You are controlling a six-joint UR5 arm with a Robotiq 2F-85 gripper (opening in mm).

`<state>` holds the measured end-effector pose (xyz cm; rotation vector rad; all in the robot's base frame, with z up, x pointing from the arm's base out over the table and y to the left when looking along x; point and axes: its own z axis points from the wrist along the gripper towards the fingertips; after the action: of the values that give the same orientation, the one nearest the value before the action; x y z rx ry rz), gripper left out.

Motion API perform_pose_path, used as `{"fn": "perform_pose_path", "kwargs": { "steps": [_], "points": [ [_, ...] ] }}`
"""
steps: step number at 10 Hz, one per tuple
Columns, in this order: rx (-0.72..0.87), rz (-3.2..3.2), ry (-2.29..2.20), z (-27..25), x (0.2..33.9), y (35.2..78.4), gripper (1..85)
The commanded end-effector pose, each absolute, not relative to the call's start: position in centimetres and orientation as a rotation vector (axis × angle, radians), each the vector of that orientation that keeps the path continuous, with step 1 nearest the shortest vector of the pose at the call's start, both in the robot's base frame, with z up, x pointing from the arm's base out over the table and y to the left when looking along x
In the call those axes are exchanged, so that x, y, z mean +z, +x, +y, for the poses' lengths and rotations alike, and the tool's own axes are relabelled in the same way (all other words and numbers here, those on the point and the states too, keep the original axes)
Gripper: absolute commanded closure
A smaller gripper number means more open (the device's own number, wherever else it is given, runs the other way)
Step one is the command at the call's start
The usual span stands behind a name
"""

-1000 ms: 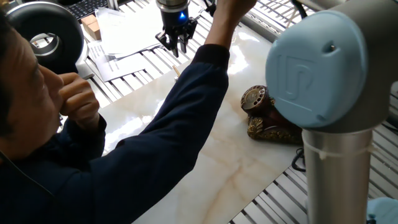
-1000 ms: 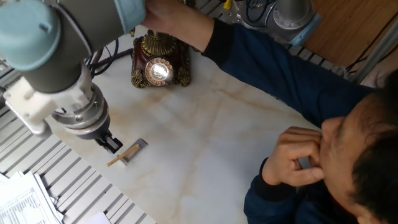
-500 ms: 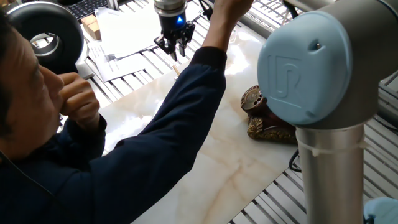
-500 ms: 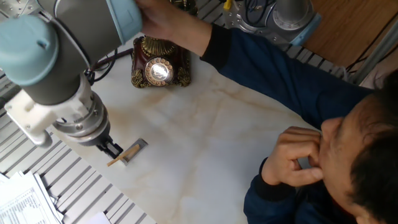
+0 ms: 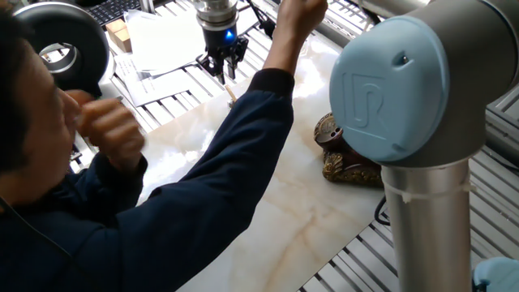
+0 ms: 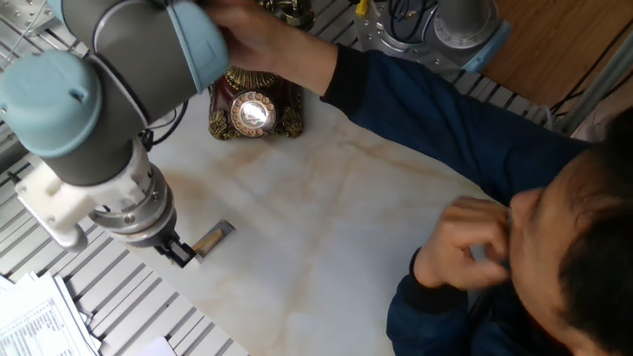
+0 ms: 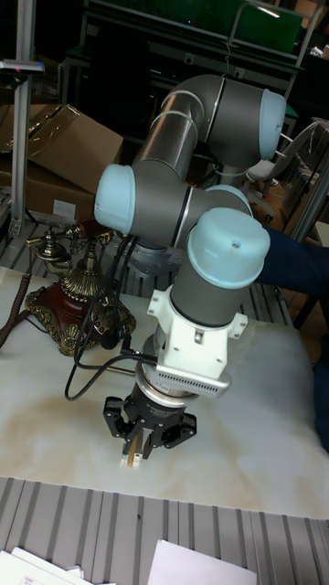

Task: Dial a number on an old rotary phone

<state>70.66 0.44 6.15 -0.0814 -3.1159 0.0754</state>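
Observation:
The old rotary phone (image 6: 253, 104) stands at the far side of the marble table, dark bronze with a round brass dial; it also shows as the phone (image 5: 340, 150) and, with its handset on the cradle, as the phone (image 7: 78, 292). My gripper (image 6: 181, 252) hangs low near the table's opposite edge, far from the phone. It stands right over one end of a small wooden stick (image 6: 210, 240) lying on a flat metal piece. From the front, my gripper (image 7: 137, 446) looks open, with the stick (image 7: 134, 454) between its fingers. My gripper (image 5: 223, 69) points straight down.
A person in a dark blue sleeve (image 5: 235, 162) reaches across the table, hand (image 5: 296, 12) on my arm. The head and other hand (image 6: 475, 247) fill the near side. Papers (image 5: 162, 40) lie on the slatted bench beyond the marble edge. A dark brown coiled cord (image 7: 91, 366) trails from the phone.
My gripper has come lower and closer to the stick's end. The person's hand at the face has shifted a little. The phone has not moved.

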Motion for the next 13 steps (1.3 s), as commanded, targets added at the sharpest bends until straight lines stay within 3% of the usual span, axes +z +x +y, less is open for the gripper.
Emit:
{"fn": "perform_pose_path", "kwargs": {
  "steps": [1,10,13],
  "points": [
    [0.049,-3.130,-0.086,0.9,5.0,71.1,53.3],
    [-0.023,-3.189,-0.079,1.0,4.0,71.7,53.7],
    [-0.005,-3.161,-0.064,0.1,6.3,71.5,53.7]
  ]
}}
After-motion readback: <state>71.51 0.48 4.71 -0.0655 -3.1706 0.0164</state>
